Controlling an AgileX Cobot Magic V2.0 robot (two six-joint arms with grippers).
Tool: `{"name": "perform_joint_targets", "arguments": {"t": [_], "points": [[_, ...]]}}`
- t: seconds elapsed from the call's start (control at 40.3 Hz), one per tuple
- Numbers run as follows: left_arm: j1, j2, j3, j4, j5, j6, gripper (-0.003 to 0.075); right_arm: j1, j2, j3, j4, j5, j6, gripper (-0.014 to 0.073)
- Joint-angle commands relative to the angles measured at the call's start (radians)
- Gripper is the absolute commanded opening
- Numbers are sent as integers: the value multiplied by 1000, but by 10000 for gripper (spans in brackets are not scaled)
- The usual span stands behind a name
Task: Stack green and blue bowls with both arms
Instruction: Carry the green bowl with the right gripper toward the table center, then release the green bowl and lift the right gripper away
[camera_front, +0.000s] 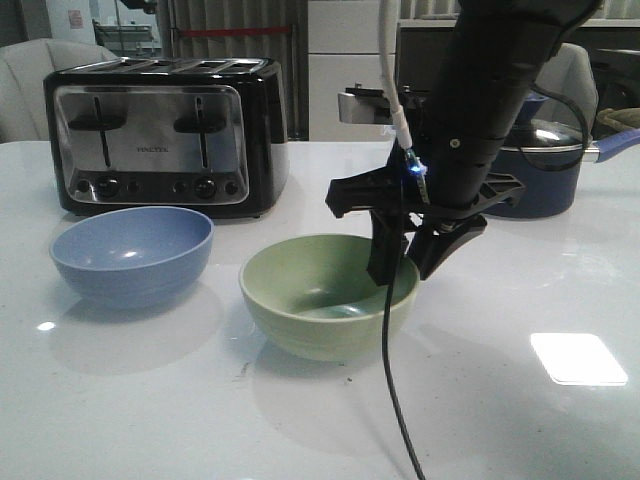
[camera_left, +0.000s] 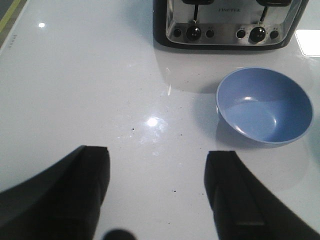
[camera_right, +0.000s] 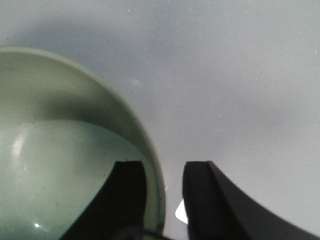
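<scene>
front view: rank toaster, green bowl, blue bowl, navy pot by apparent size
1. toaster, clearly largest.
2. green bowl and blue bowl: look about alike; green appears slightly bigger but sits nearer the camera, so not ranked.
3. navy pot: partly hidden behind the right arm and farther back, so its place is unsure.
</scene>
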Motion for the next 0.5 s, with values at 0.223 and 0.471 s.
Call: {"name": "perform_joint_targets", "arguments": {"t": [0.223, 0.471], "points": [[-6, 4, -28, -4, -77, -9, 475, 2, -295, 74, 0, -100, -95, 401], [-11, 4, -28, -43, -96, -9, 475, 2, -628, 299, 0, -160, -182, 401]]}}
